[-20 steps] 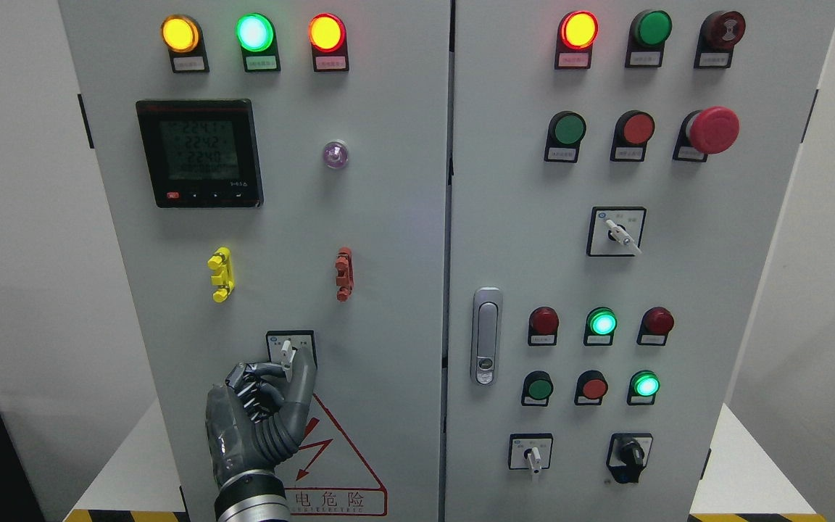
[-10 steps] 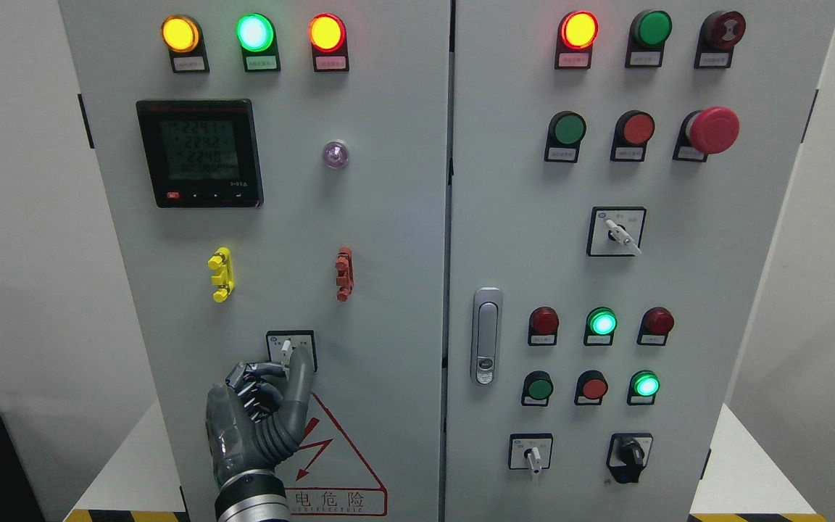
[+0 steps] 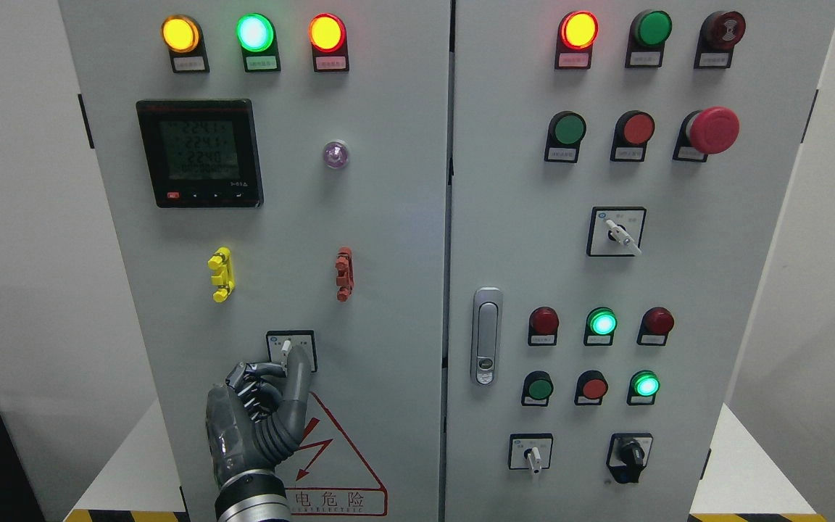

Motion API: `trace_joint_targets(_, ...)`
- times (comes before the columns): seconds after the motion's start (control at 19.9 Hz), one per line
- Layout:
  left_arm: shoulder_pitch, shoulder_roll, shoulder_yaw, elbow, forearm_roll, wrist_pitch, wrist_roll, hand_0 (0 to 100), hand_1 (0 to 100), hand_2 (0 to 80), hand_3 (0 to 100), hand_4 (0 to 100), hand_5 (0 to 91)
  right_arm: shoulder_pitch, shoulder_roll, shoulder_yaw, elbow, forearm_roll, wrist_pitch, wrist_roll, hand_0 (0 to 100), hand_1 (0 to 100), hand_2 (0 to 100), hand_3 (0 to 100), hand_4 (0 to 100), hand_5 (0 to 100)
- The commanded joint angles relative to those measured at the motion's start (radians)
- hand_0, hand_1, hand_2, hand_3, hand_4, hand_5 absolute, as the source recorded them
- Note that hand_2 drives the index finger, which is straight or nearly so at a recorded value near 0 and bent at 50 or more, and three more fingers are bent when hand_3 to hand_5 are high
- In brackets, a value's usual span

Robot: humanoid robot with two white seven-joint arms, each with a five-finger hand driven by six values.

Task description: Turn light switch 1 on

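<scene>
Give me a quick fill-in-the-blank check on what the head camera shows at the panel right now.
1. The left hand is at the selector switch on the ____ cabinet door.
2. The hazard triangle lies directly ____ that switch.
3. The emergency stop button is coloured ____.
4. The top row of the left door has ____ lit lamps.

Missing words: left; below; red; three

Industrial electrical room: grey control cabinet [image 3: 388, 217] with indicator lamps [image 3: 254, 32].
</scene>
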Motion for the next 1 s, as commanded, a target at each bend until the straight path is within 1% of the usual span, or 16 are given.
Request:
trace_joint_targets(0.0,-0.001,0.001,0.000,0.001,0.000,0.000,0.001,27,46,58.6,96,95,85.8,0.000,0.000,-0.001,0.000,0.000,0.000,0.001,0,0,0,0,0,0)
trace_joint_targets(0.65,-0.001,0.001,-0.002,0.002,0.001,0.000,0.001,36,41,59.2,97,95,85.7,0.000,0.000,0.001,0.000,0.000,0.000,0.001,0,0,0,0,0,0)
trace_joint_targets(0.95,-0.001,0.001,-0.003,0.002,0.001,0.000,0.001,39,41,59.4,97,95,85.7,0.000,0.000,0.001,0.000,0.000,0.000,-0.001,0,0,0,0,0,0)
